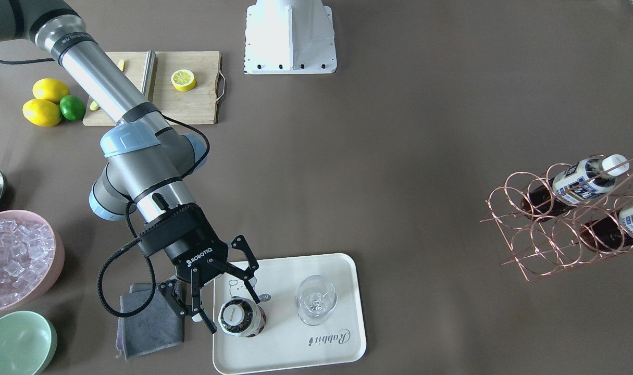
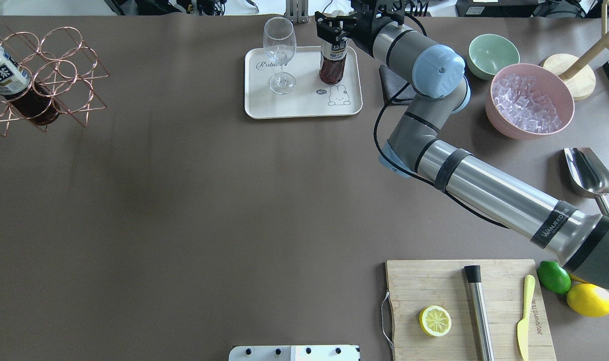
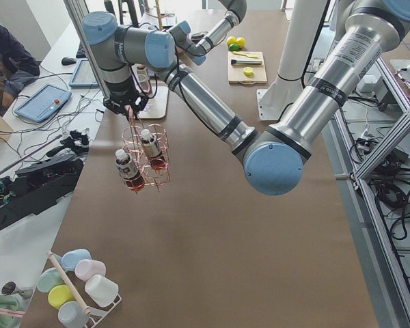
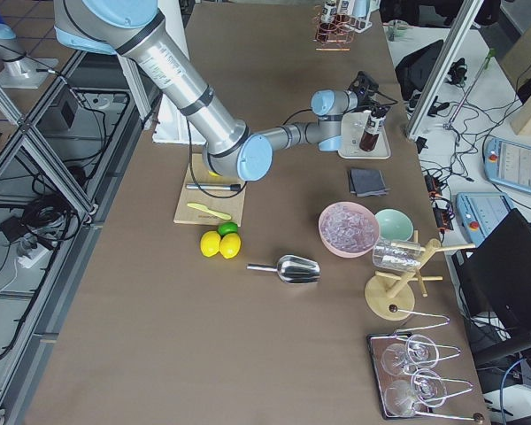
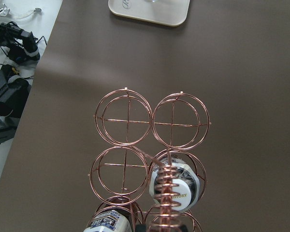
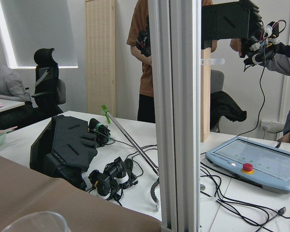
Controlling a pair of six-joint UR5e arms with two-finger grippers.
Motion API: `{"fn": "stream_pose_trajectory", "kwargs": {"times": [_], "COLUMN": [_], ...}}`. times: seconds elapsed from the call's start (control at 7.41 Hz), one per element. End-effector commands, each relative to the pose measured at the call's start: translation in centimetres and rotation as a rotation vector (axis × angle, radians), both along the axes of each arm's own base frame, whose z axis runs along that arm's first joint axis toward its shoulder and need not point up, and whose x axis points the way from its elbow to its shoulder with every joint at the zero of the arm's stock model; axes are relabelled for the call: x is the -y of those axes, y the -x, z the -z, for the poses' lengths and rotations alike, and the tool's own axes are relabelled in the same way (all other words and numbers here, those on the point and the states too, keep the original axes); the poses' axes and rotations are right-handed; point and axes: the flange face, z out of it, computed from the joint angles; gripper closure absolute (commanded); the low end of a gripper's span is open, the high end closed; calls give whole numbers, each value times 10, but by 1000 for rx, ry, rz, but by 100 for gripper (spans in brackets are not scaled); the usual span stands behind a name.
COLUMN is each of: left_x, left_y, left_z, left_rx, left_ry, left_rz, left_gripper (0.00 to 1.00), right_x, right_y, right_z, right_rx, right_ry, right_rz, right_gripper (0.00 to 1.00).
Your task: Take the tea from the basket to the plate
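Setting: robotics laboratory. Evidence: brown-covered table (image 2: pixel 184 210), aluminium-profile post (image 6: pixel 176 116), teach pendant (image 6: pixel 253 164) with red stop button, loose cables (image 6: pixel 232 203) across side benches. Seated operator (image 6: pixel 2 84) at a desk, office chair (image 6: pixel 48 87).

**Workroom around a brown-topped table, in even, bright light.**
The wide table (image 2: pixel 184 200) has a matt brown top and stands among aluminium frame posts (image 6: pixel 176 111) over a grey floor (image 3: pixel 396 287). Beyond it are a white side desk (image 6: pixel 72 116), a black office chair (image 6: pixel 48 82), a pale wooden screen (image 6: pixel 100 53), a bright window (image 6: pixel 36 34) and a plain white wall (image 6: pixel 251 92).
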Motion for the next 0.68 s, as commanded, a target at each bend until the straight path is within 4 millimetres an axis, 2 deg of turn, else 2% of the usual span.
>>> {"fn": "stream_pose_trajectory", "kwargs": {"times": [0.0, 0.14, 0.27, 0.4, 0.54], "left_x": [45, 56, 62, 65, 68], "left_y": [16, 15, 13, 14, 13], "left_z": [-70, -92, -105, -112, -121], "left_rx": [68, 70, 83, 86, 97], "left_ry": [-63, -69, -74, -78, -90], "left_rz": [-28, -33, -39, -39, -41], "left_gripper": [100, 100, 100, 100, 100], "right_x": [-3, -7, -4, -9, -11], "right_y": [-33, -51, -70, -82, -101], "right_z": [56, 62, 70, 61, 62], "right_rx": [7, -16, -37, -66, -113], "right_ry": [7, 31, 59, 121, 197], "right_rz": [44, 39, 18, 11, -7], "right_gripper": [0, 0, 0, 0, 0]}}
